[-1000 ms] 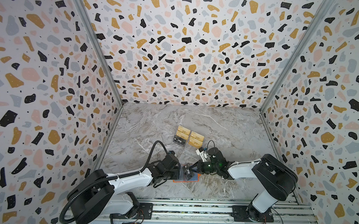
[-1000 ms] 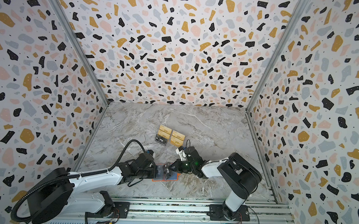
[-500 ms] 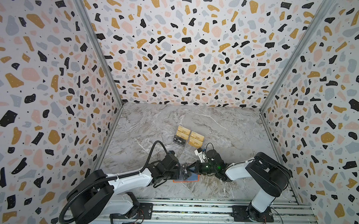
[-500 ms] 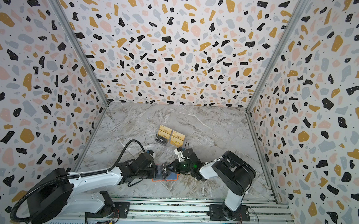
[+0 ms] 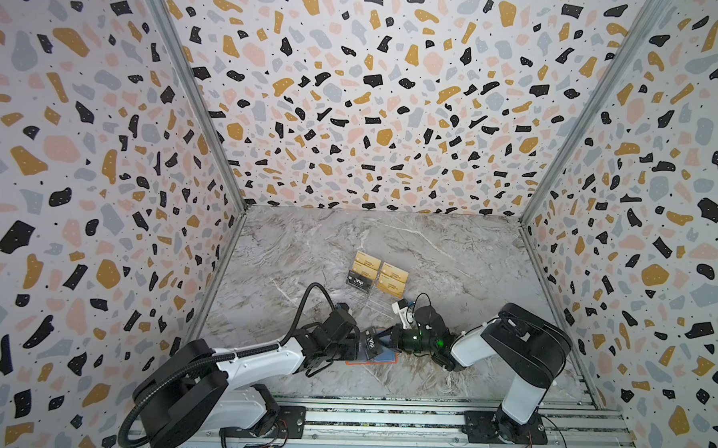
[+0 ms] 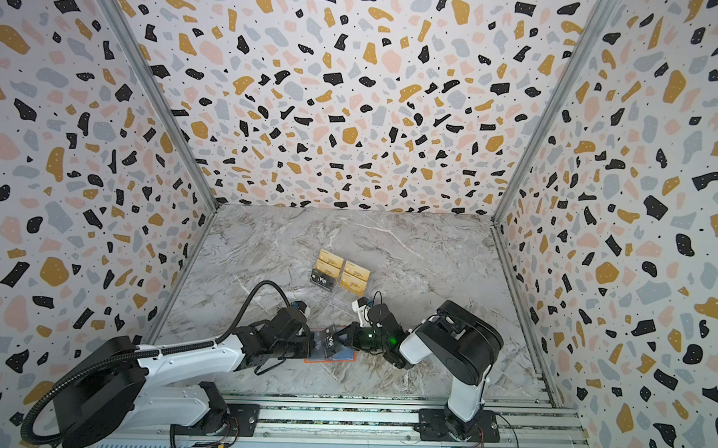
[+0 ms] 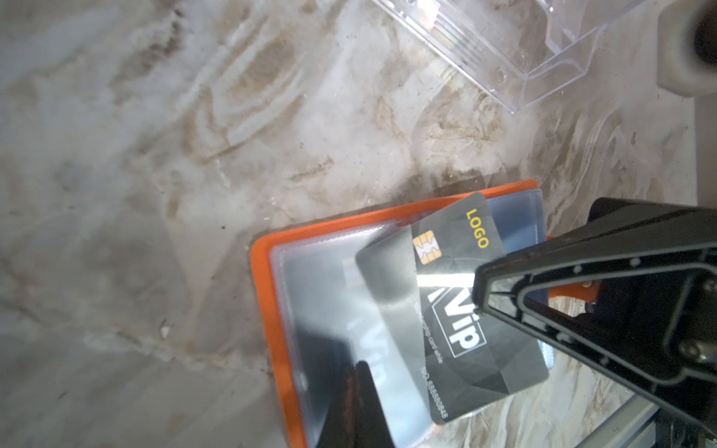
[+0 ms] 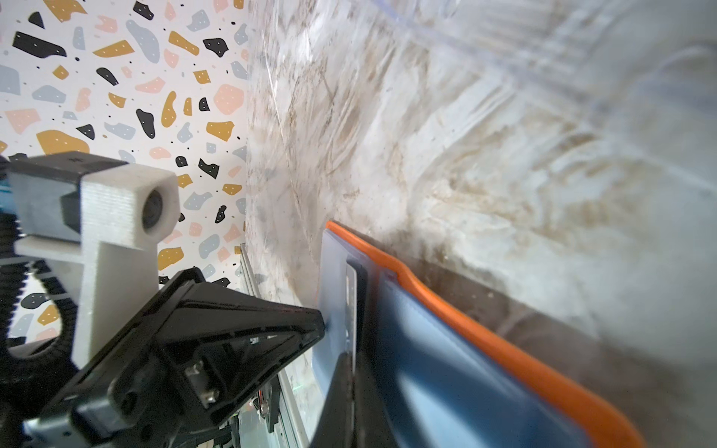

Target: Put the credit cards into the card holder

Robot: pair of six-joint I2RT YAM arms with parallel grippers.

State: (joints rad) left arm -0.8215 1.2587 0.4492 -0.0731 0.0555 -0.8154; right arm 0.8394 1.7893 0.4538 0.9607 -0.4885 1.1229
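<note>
The black card (image 7: 454, 322) reads "LOGO" (in yellow) — and "Vip".

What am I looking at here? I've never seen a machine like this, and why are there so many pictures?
These are two robot arms, the left arm and the right arm. They are mounted at the front edge of a marble-look table inside speckled walls.

Two pictures look down from overhead and are nearly twins. The other two come from a small camera on each arm's wrist, very close up.

Each arm ends in a pincer. The right pincer grips a black card marked Vip. The card is partly under a clear sleeve of the open orange card holder. The left pincer is closed and seems to pinch that sleeve.

Farther back, a clear stand carries gold cards and another black card.
</note>
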